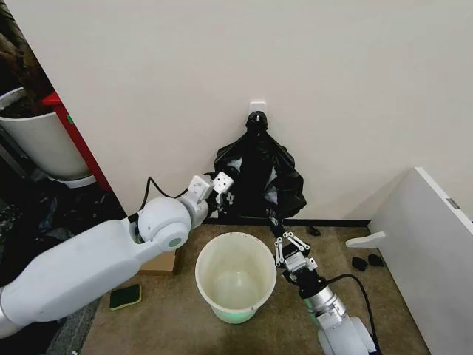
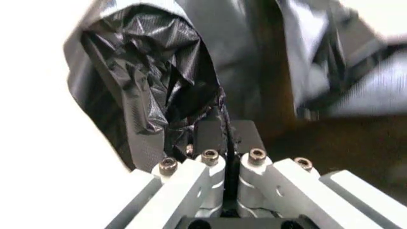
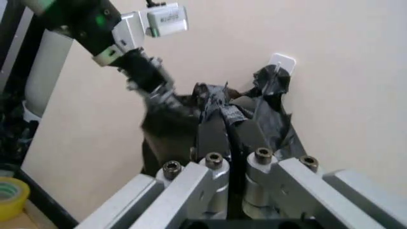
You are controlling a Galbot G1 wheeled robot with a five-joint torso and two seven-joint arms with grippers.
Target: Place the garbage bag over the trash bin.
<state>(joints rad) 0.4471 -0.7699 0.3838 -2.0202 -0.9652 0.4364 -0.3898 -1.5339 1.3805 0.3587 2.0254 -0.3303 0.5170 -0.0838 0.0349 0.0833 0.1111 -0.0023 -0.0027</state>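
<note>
The garbage bag hangs crinkled, glossy and black against the wall, under a white hook. My left gripper is at the bag's lower left edge, shut on a fold of its film, with the fingertips pressed together. At the bag's bottom edge, my right gripper reaches up from the floor side and is shut on the film too. The trash bin, a white round bucket with a pale green base, stands upright and open on the floor below the bag, between both arms.
A big white pot with a red-edged board stands at the left. A green sponge and a cardboard box lie by my left arm. White furniture stands at the right, small black bits beside it. A yellow tape roll lies low.
</note>
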